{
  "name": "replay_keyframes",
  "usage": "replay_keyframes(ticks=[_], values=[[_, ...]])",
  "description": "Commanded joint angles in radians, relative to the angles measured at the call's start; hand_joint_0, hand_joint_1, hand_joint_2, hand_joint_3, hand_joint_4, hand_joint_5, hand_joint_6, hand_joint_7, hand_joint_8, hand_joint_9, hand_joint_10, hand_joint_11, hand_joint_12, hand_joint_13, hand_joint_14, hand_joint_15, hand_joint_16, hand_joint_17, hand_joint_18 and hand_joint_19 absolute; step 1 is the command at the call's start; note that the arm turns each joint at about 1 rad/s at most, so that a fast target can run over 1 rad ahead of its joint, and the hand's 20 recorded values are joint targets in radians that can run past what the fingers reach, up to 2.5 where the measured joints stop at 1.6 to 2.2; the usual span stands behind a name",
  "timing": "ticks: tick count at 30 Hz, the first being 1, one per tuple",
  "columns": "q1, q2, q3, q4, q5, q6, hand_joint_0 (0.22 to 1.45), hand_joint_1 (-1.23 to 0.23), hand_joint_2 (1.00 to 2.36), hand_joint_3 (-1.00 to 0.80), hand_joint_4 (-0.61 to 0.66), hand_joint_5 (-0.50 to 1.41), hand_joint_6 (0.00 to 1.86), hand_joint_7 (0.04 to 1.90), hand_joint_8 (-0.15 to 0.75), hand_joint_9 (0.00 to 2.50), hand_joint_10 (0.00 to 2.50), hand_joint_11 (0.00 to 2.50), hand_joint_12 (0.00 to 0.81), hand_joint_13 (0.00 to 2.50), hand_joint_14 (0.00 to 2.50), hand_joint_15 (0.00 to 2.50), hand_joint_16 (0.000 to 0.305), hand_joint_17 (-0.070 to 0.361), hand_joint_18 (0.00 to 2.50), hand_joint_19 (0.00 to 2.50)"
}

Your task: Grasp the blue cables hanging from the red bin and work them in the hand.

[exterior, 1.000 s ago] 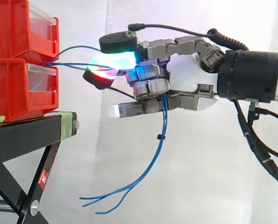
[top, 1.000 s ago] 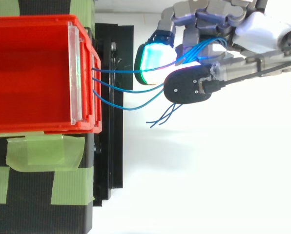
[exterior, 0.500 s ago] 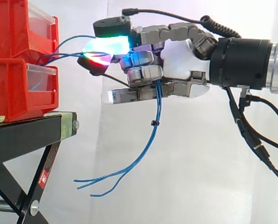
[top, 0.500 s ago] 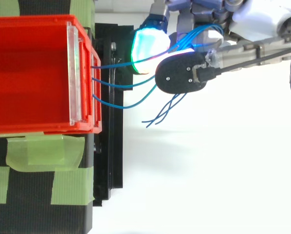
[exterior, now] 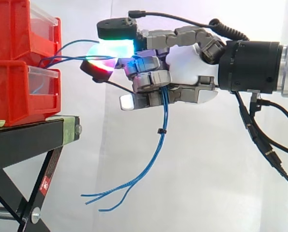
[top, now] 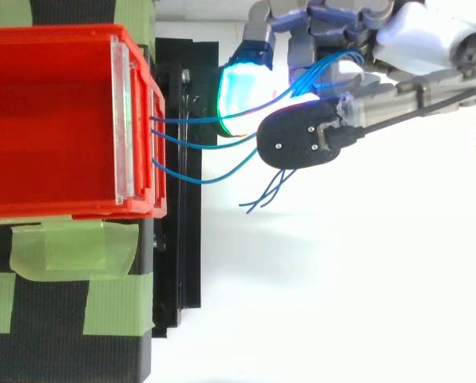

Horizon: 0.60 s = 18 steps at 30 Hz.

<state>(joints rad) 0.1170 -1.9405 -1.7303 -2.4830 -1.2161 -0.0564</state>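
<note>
Hand (exterior: 188,72) stayed curled on blue cables (exterior: 155,146), moved slightly up and toward red bin (exterior: 11,94). Your grasp held; strands slack, in-hand working looked ongoing.

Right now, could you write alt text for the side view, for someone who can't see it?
A robot hand grips blue cables running from stacked red bins on a black stand; their loose ends dangle below the hand.

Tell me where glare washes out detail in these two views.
Side view: a pad on the hand burns out to white-cyan beside the blue cables. Top view: the same glow swallows the pad's surface, but not the cable crossing it; the red bin is evenly lit.
</note>
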Motion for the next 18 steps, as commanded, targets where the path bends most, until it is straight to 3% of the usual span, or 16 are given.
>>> replay_keyframes(ticks=[1,6,18], values=[[0.000,0.000,0.000,-0.002,0.000,0.000,0.86,-0.74,1.02,-0.27,0.18,0.07,0.59,1.28,0.455,0.25,2.50,2.50,0.507,0.60,2.50,1.82,0.047,0.105,0.99,0.69],[-0.002,0.000,0.000,-0.002,0.000,0.000,0.85,-0.72,1.02,-0.38,0.18,0.10,0.55,1.32,0.451,0.27,2.50,2.50,0.499,0.62,2.50,1.88,0.041,0.093,1.01,0.85],[0.000,0.000,0.000,-0.002,0.000,-0.003,0.80,-0.70,1.01,-0.64,0.20,0.12,0.54,1.33,0.457,0.30,2.50,2.50,0.503,0.65,2.50,1.84,0.041,0.093,1.05,0.77]])
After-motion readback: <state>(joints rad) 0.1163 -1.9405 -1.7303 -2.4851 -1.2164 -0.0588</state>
